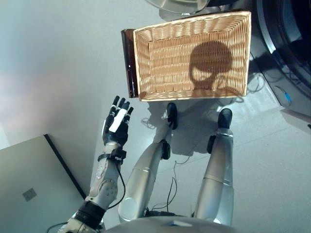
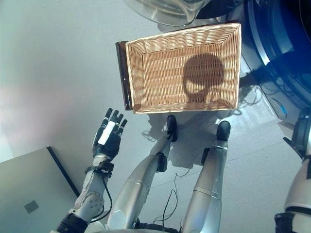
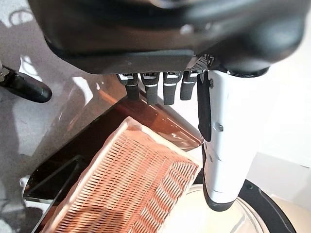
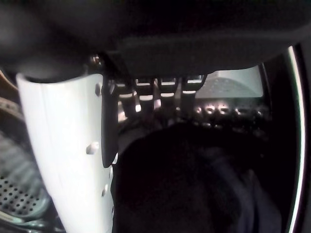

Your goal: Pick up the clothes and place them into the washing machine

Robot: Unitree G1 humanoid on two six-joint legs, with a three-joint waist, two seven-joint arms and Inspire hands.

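Note:
The wicker basket (image 1: 144,63) sits on a stand in front of me with nothing in it. To its right is the washing machine (image 1: 291,39). In the right wrist view my right hand (image 4: 160,94) is at the dark drum, fingers straight, white-covered thumb (image 4: 63,145) out to the side. A dark garment (image 4: 194,179) lies in the drum just past the fingers, not held. My left hand (image 1: 116,126) hovers open above the floor, left of the basket's near corner, holding nothing.
A dark brown stand (image 1: 129,63) juts out under the basket's left side. The machine's round glass door (image 1: 177,5) hangs open beyond the basket. A grey panel with a dark edge (image 1: 29,184) lies at the lower left.

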